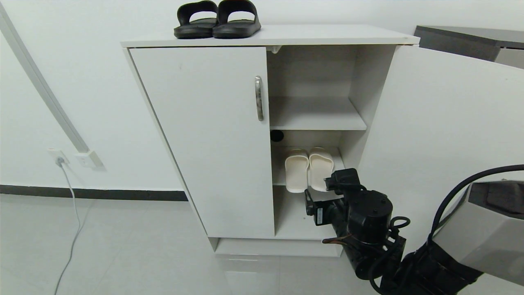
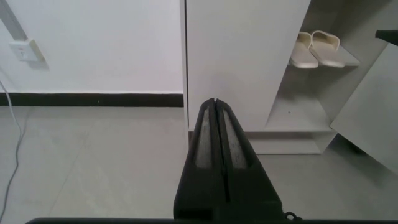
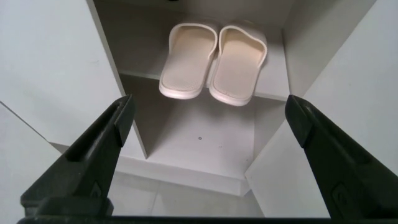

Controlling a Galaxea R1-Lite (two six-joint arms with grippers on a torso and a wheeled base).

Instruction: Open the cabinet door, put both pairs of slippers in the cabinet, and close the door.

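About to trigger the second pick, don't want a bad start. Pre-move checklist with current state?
1. Right cabinet door open: ok.
2. White slippers on the middle shelf, inside: ok.
3. Black slippers stowed: not ok, they sit on the cabinet top.
4. Right gripper open, empty, in front of the open compartment: ok.
5. Left gripper shut, holding nothing: ok.
6. Shelf room behind the left cabinet door: cannot tell, hidden.
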